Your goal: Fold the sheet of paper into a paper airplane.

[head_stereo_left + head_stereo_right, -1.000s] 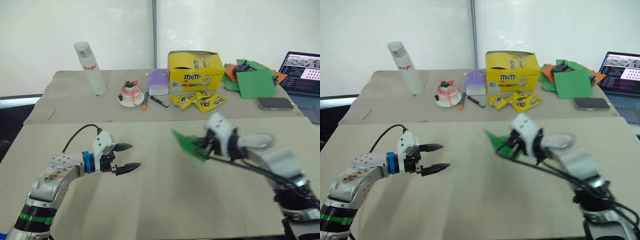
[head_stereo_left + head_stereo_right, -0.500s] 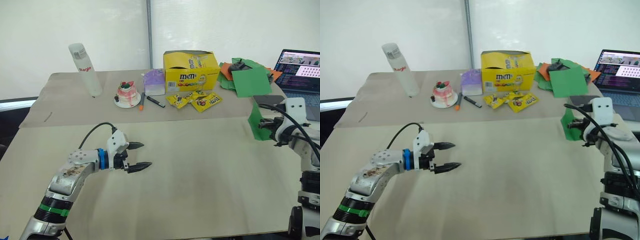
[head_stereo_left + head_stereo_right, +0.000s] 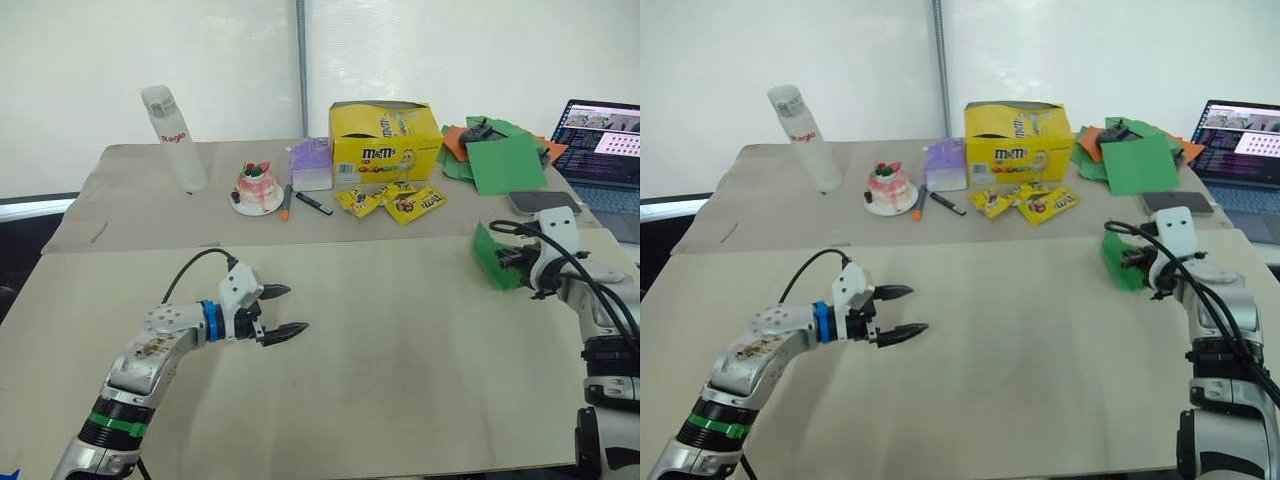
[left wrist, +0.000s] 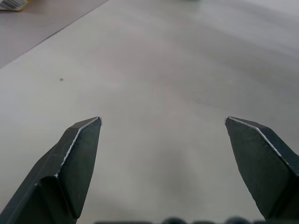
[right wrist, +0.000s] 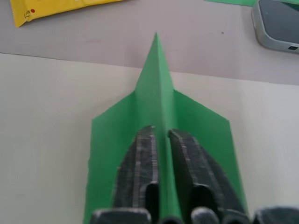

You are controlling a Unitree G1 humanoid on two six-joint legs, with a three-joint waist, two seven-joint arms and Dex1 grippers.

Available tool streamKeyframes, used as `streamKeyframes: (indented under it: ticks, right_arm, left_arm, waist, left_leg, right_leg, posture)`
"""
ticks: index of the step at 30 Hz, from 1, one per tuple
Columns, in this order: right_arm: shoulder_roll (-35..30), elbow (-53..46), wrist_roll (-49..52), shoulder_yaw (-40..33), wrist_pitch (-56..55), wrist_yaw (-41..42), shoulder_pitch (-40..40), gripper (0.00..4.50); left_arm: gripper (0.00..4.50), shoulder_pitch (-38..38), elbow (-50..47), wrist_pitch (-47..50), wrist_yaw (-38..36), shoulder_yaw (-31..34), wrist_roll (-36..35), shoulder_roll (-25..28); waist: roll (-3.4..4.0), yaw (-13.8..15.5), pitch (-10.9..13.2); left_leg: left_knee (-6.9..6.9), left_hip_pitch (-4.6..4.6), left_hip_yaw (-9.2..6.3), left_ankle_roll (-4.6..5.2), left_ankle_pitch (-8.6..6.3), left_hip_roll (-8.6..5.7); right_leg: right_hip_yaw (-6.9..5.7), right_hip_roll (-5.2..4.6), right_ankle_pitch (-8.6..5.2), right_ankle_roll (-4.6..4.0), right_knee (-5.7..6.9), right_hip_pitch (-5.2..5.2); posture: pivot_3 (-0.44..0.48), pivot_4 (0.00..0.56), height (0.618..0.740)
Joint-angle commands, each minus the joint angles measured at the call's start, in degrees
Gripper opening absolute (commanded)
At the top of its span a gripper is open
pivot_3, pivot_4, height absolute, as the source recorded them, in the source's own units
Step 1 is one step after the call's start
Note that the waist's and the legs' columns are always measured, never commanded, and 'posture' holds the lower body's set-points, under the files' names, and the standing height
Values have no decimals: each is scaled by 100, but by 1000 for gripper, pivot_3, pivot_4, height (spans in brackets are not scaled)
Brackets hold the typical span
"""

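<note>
Bare bench (image 3: 400, 340) lies open between the left pincer (image 3: 285, 311) and the right pincer (image 3: 507, 259). Beyond the right pincer lies a phone (image 3: 540, 202), with candy packets (image 3: 395, 200) farther left.

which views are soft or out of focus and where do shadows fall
Left wrist view: the left gripper fingers are near and soft-edged, open over bare table with a faint shadow between them. Right wrist view: the paper airplane nose is fairly crisp while the fingers clamping its keel blur at the bottom. Left eye view: even, diffuse light, with only a soft shadow under the left arm.
</note>
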Motion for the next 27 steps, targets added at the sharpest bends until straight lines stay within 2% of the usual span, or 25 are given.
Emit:
streamKeyframes:
  ticks: [1,7,8,13,16,19,23,27]
  right_arm:
    - [-108,-504,115,-178,82,1,-1,2324]
    - [-458,-1734,424,-470,698,155,284,4327]
    - [-520,-2016,533,-554,779,214,310,4457]
    - [-371,-3426,1291,-630,796,738,721,4457]
    - [70,-4093,1596,-490,715,697,1102,4457]
    - [504,-4479,1429,-207,187,540,1429,4457]
    - [756,-4775,1024,457,-609,601,2162,4457]
    - [1170,-4664,678,933,-1103,334,2616,4457]
  left_arm:
    - [4500,-136,42,-73,97,152,7,-41]
    - [4500,-292,188,-72,10,279,-91,-26]
    - [4500,-330,234,-22,-14,366,-192,-36]
    - [4500,-451,361,123,-63,598,-468,-104]
    - [4500,-436,298,172,-70,642,-546,-109]
    - [4500,-269,336,-267,198,449,86,14]
    - [4500,168,183,-638,390,493,352,20]
    - [4500,540,144,-1014,837,539,658,-162]
  waist:
    - [1,-3,-1]
    - [1,36,-1]
    - [3,40,0]
    - [4,22,0]
    - [-4,4,-3]
    - [-3,1,-3]
    - [-1,36,-4]
    - [-4,56,-4]
  left_leg:
    - [0,0,0,0,0,0]
    - [1,-3,-2,0,0,-2]
    - [2,-2,-2,0,0,-2]
    - [2,-1,-5,1,-1,3]
    - [2,0,-9,3,-2,12]
    - [3,0,-8,2,-1,6]
    - [2,0,-11,0,0,0]
    - [2,0,-12,-2,1,-1]
  right_leg:
    - [0,0,0,0,0,-1]
    - [-1,-4,0,0,0,0]
    - [-1,-4,0,0,0,0]
    - [-4,2,0,1,-1,0]
    - [-7,9,0,1,1,4]
    - [-4,3,0,1,4,2]
    - [-4,-2,0,1,2,-2]
    - [-4,-6,0,1,1,-2]
  posture:
    - [0,150,740]
    - [0,150,740]
    - [0,150,740]
    - [0,150,740]
    - [0,150,740]
    - [0,150,740]
    - [0,150,740]
    - [0,150,740]
